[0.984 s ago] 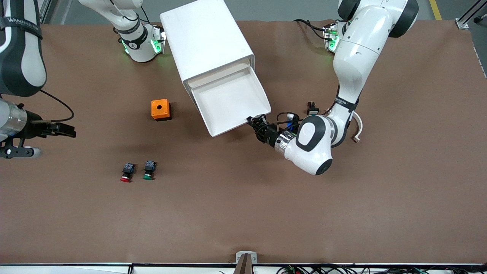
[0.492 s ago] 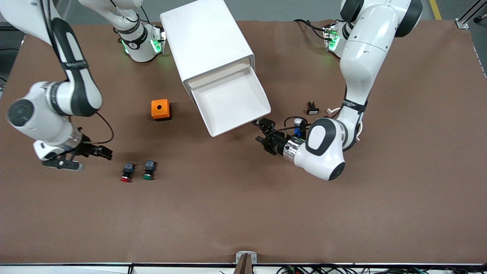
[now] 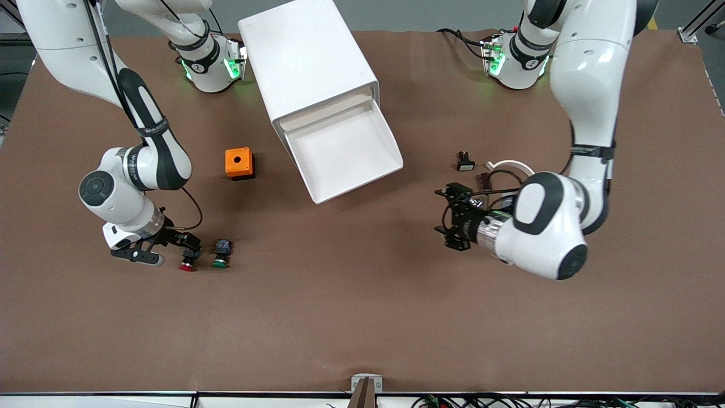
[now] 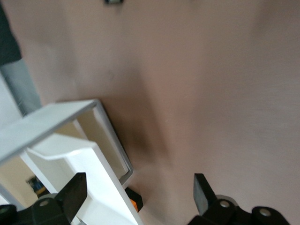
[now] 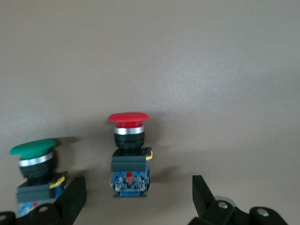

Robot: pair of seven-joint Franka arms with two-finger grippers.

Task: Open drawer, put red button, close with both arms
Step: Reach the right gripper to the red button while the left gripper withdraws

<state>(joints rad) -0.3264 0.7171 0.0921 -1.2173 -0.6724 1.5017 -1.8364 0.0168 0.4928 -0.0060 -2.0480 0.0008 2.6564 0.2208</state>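
The drawer (image 3: 342,148) stands pulled out of the white cabinet (image 3: 306,56), and nothing lies in it. The red button (image 3: 186,264) lies on the table beside the green button (image 3: 221,255), nearer the front camera than the orange box. My right gripper (image 3: 190,247) is low over the red button and open. In the right wrist view its fingers (image 5: 204,194) stand either side of the red button's (image 5: 129,150) blue body without touching it. My left gripper (image 3: 447,217) is open and holds nothing, apart from the drawer toward the left arm's end. The left wrist view shows the drawer (image 4: 89,159).
An orange box with a hole (image 3: 238,162) stands beside the drawer toward the right arm's end. A small black part (image 3: 465,161) and a white curved piece (image 3: 510,165) lie near the left arm. The green button (image 5: 33,168) sits just outside one right finger.
My right arm has swung in from the table's end and come down at the red button. My left gripper has let go of the drawer front and drawn back toward the left arm's end.
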